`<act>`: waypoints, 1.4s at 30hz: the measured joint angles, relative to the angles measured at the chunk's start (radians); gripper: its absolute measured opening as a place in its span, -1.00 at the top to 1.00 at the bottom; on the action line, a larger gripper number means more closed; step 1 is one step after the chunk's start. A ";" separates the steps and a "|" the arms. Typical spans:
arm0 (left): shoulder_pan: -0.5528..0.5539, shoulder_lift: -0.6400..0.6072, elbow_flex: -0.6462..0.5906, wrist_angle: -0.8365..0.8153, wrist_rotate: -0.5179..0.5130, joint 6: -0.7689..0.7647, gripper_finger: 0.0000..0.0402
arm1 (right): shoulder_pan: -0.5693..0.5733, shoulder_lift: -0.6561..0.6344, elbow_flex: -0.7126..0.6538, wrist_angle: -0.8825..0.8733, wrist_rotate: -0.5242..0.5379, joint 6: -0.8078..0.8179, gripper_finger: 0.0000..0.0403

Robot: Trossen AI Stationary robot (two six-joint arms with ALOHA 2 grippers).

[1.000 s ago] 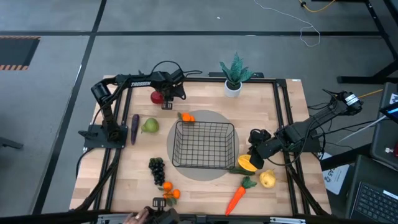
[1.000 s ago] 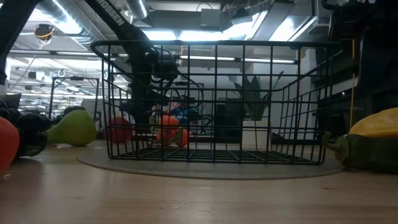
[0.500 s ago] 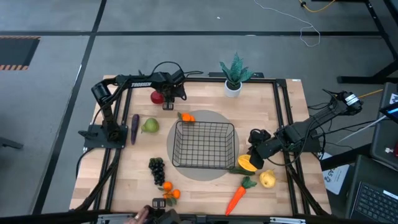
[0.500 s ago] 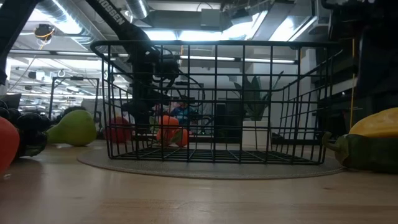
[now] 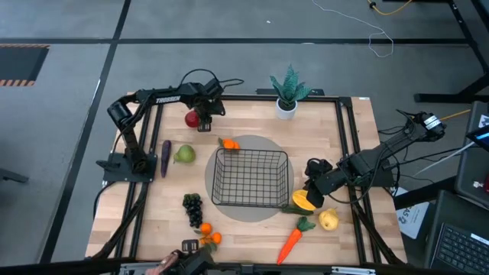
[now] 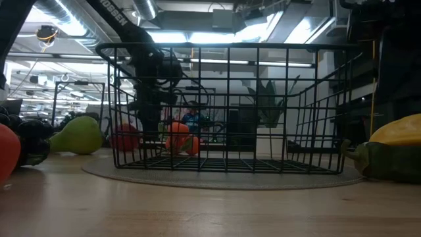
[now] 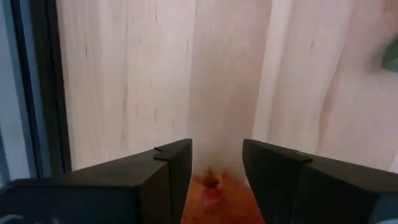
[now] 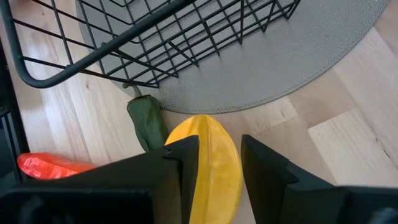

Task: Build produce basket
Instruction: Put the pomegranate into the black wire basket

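Note:
The black wire basket (image 5: 250, 177) stands on a round grey mat (image 5: 263, 141) at mid-table. A red apple (image 5: 191, 118) lies on the wood at the far left. My left gripper (image 5: 200, 121) stands just right of and over the apple, pointing down. In its wrist view the fingers (image 7: 216, 146) stand a narrow gap apart, with the apple (image 7: 211, 193) showing in the gap. My right gripper (image 5: 312, 186) hangs over a yellow-orange squash (image 5: 303, 201) by the basket's near right corner. Its fingers (image 8: 220, 143) stand a narrow gap apart above the squash (image 8: 211, 168). My left gripper comes at the apple from above, and the apple's top (image 7: 211, 182) shows between the two fingers. The fingers hide its sides, so I cannot tell whether they touch it. The apple rests on the table.
A green pear (image 5: 184, 155) and a dark purple vegetable (image 5: 166, 157) lie left of the basket, and an orange (image 5: 228, 143) at its far left corner. Grapes (image 5: 192, 206), oranges (image 5: 208, 234), a carrot (image 5: 290, 243) and a yellow pear (image 5: 328, 220) lie near. A potted plant (image 5: 287, 93) stands at the far edge. A hand (image 5: 164, 267) shows at the near edge.
My left gripper has turned a little and opened somewhat over the apple, which has stayed in place. The hand at the near edge has shifted.

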 joint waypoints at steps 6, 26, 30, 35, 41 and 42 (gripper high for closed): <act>0.032 0.009 0.000 -0.064 0.012 -0.014 0.34 | 0.000 0.000 0.000 0.019 0.000 0.000 0.45; 0.031 0.010 0.000 -0.055 0.019 0.035 0.34 | 0.000 0.000 0.000 0.020 0.000 0.000 0.45; 0.032 0.010 0.000 -0.102 -0.024 0.079 0.36 | 0.000 0.000 0.000 0.020 0.000 0.000 0.45; 0.032 0.010 0.000 -0.117 -0.032 0.079 0.45 | 0.000 0.000 0.000 0.019 0.000 0.000 0.45; 0.032 0.010 0.000 -0.117 -0.066 0.078 0.72 | 0.000 0.000 0.000 0.019 0.000 0.000 0.45; 0.032 0.010 0.000 -0.118 -0.072 0.078 0.78 | 0.000 0.000 0.000 0.019 0.000 0.000 0.45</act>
